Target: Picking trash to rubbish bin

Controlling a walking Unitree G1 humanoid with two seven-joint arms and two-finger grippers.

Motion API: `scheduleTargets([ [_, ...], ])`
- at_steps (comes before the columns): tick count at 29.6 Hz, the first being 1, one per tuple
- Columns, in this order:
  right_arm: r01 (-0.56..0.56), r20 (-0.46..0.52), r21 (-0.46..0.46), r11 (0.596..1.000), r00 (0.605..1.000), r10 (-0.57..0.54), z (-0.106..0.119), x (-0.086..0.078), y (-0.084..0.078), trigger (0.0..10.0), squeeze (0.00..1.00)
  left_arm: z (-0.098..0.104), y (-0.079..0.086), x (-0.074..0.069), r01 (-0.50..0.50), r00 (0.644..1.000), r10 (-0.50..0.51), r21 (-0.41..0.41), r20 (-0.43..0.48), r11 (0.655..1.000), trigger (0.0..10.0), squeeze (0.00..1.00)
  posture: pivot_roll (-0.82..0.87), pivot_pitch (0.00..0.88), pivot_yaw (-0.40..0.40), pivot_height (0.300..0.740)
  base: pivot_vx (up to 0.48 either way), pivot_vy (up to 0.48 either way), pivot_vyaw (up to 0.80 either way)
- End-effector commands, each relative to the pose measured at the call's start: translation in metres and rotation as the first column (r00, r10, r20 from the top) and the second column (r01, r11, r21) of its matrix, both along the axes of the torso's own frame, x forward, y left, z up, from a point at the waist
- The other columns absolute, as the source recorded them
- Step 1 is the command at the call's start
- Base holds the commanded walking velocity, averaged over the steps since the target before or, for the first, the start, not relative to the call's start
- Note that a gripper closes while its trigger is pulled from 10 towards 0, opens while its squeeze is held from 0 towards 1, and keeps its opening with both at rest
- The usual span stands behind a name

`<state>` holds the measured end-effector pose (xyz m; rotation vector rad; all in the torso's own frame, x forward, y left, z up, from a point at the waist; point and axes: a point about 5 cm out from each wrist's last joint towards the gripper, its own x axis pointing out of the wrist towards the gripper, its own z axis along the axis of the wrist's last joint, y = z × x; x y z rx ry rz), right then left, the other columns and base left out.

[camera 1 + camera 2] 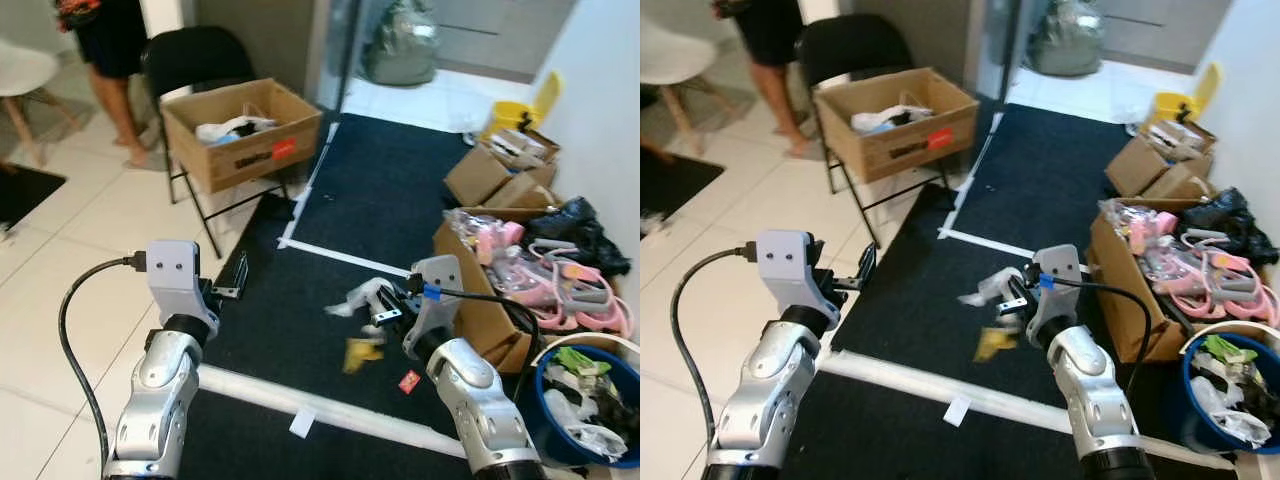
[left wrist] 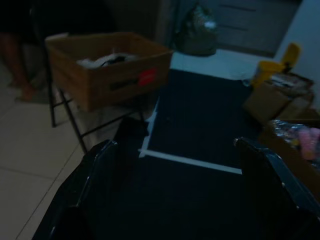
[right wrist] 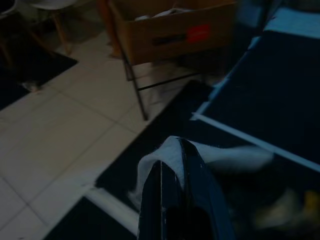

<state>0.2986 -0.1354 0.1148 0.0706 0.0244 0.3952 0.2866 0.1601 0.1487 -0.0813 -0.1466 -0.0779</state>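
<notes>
My right gripper (image 1: 386, 308) is shut on a crumpled white piece of trash (image 1: 358, 296) and holds it above the dark mat. In the right wrist view the white trash (image 3: 162, 157) is pinched between the closed fingers (image 3: 186, 170). Below it a yellow wrapper (image 1: 360, 352) is in the air, and a small red scrap (image 1: 409, 381) lies on the mat. A blue rubbish bin (image 1: 548, 418) with trash inside stands at the bottom right, right of that arm. My left gripper (image 1: 234, 276) is raised on the left, open and holding nothing, its fingers (image 2: 102, 155) spread wide.
A cardboard box (image 1: 240, 130) rests on a black chair at the back left, with a person's legs (image 1: 125, 110) beside it. Open boxes of pink items (image 1: 500, 270) and a black bag (image 1: 575, 225) line the right wall. A white paper scrap (image 1: 302, 423) lies near the mat's white stripe.
</notes>
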Motion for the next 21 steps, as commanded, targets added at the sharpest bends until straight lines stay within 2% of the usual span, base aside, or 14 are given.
scheduleTargets([
  [1, -0.004, -0.008, -0.004, 1.000, 1.000, 0.004, -0.0027, -0.0008, -0.0001, 10.0, 0.00, -0.0040, 0.0019, -0.0012, -0.006, 1.000, 0.006, 0.003, -0.020, 1.000, 10.0, 0.00, 0.04, 0.126, -0.025, 0.740, 0.334, 0.000, 0.00],
  [21, 0.038, -0.030, -0.016, 0.999, 0.999, -0.039, -0.0060, 0.0023, -0.0058, 10.0, 0.00, -0.0018, 0.0083, 0.0008, -0.029, 0.999, 0.029, -0.001, -0.012, 1.000, 10.0, 0.00, 0.03, 0.147, -0.023, 0.740, 0.346, 0.000, 0.00],
])
